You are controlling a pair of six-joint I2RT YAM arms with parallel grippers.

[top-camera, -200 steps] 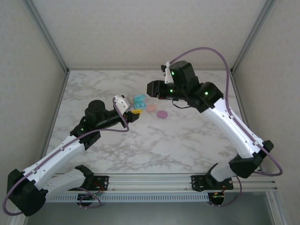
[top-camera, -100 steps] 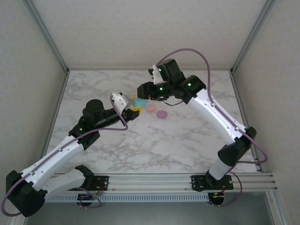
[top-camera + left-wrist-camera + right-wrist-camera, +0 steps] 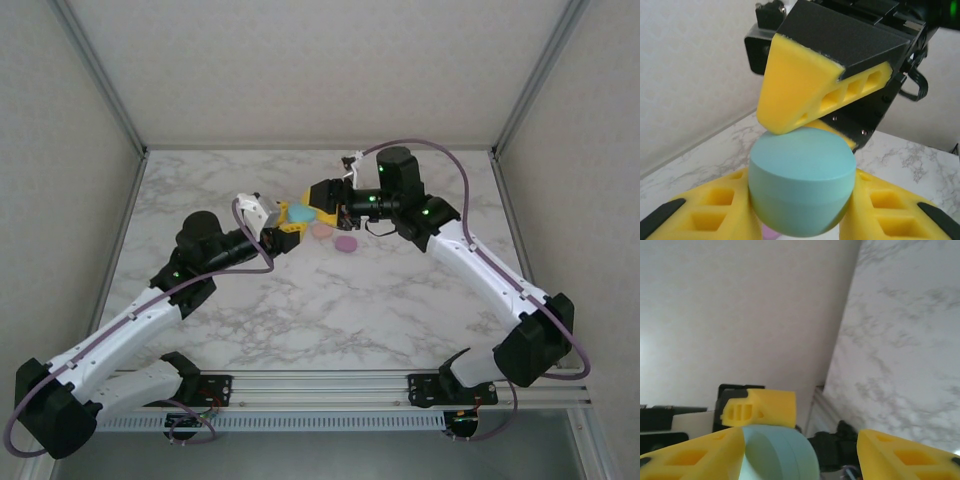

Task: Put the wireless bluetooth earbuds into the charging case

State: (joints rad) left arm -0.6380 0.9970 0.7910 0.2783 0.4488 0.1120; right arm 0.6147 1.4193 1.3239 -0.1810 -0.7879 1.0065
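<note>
My left gripper (image 3: pixel 802 212) is shut on the teal charging case (image 3: pixel 802 180), one yellow finger on each side, and holds it above the table. The case's lid looks closed, with a seam around its middle. My right gripper (image 3: pixel 301 211) stands open right at the case. One of its fingers (image 3: pixel 795 85) rests on the case's top, and the other sits behind it. In the right wrist view the case (image 3: pixel 782 455) lies against the right gripper's (image 3: pixel 800 455) left finger, with a wide gap to the other finger. The earbuds are hidden.
A peach-pink case (image 3: pixel 322 230) and a purple case (image 3: pixel 345 244) lie on the marble table (image 3: pixel 330 300) just right of the grippers. Walls and metal posts bound the table at the back and sides.
My right gripper has swung down and left onto the teal case, and its jaws have widened. My left gripper has barely moved and keeps its hold.
</note>
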